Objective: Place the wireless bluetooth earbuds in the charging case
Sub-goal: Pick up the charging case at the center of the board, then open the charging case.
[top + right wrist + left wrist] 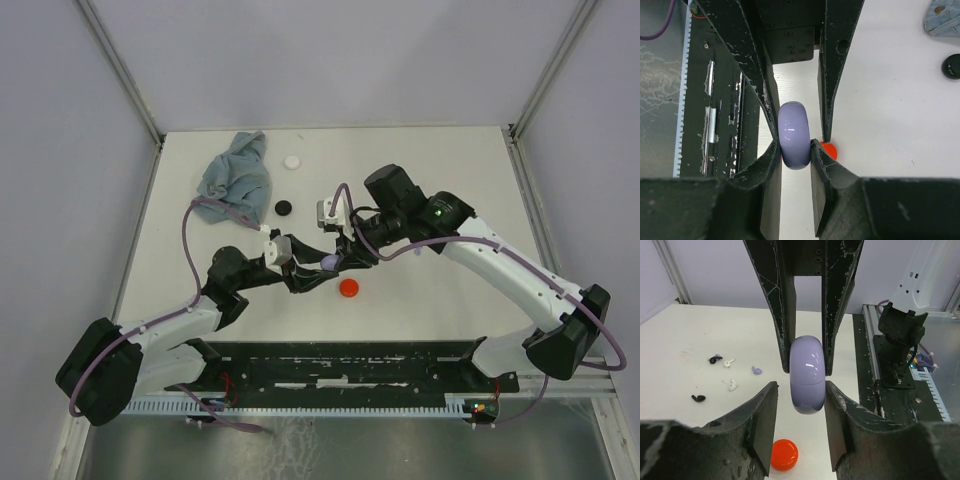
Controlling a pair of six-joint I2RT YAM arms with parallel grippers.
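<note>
While both arms meet over the middle of the counter (430, 180), the lavender charging case (807, 375) hangs between them, turned on edge with its lid shut and the seam running across its middle. The right gripper (793, 145) is clamped on the case: in its own wrist view both of its fingers (771, 170) press against the rounded sides, and from the left wrist view the same pair comes down from above and pinches the upper half. The left gripper (801, 387) stands only narrowly apart around the lower half of the case. One of its fingers (762, 425) shows a clear gap to the case, while the other lies right against it or very nearly so.

Loose earbuds lie on the counter, outside the case and well apart from it, off to the left in the left wrist view. They are a black earbud (715, 359) just beside a white earbud (729, 362), a lavender earbud (756, 370) nearest the case, a second white earbud (732, 385), and a second black earbud (698, 398) nearest the camera.

A red disc (784, 454) sits on the counter just beside the meeting grippers, on the near side. Farther back lie a black disc (284, 207) and a white disc (292, 161), with a crumpled blue cloth (236, 172) to their left near the far corner.
</note>
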